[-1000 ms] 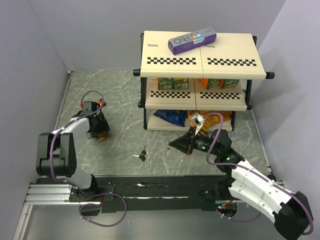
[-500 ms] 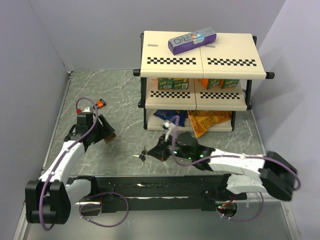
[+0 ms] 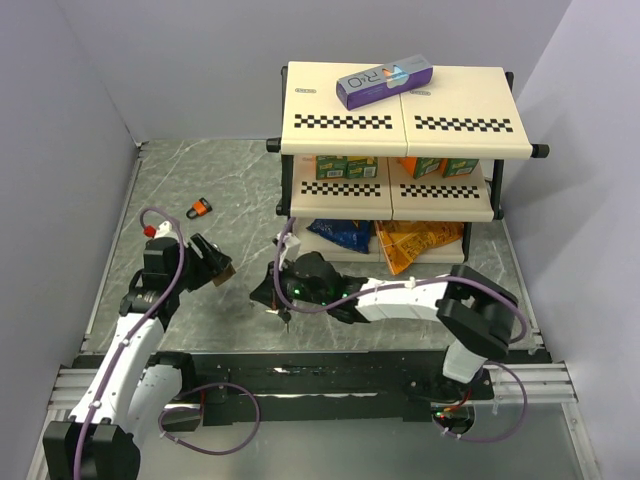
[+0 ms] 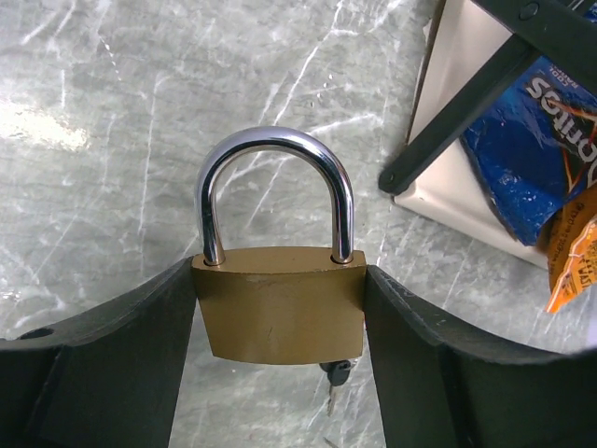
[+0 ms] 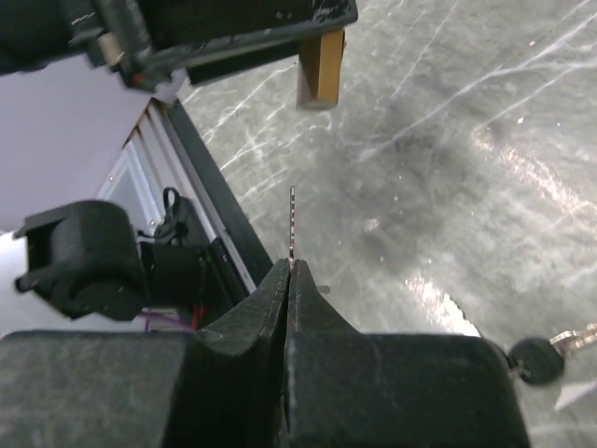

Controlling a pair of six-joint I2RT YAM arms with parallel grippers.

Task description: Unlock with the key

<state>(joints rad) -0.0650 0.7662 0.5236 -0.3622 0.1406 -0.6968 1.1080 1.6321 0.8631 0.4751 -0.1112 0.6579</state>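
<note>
Grey marbling with white veins recorded on the table (image 3: 230, 180). The shelf (image 3: 450, 95) is cream, edged in black-and-white chequer; the box (image 3: 384, 80) on it, purple. The padlock (image 4: 280, 317): brass-yellow body, silver shackle. The small padlock (image 3: 201, 208): orange and black. The key (image 5: 292, 224): silver. A blue bag (image 3: 335, 235) and an orange bag (image 3: 415, 243) noted.

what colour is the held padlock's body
Brass gold padlock body; best in the left wrist view.

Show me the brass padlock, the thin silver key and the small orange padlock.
brass padlock (image 4: 280, 317), left wrist view, body front.
thin silver key (image 5: 292, 222), right wrist view, blade middle.
small orange padlock (image 3: 202, 208), top view, body.
</note>
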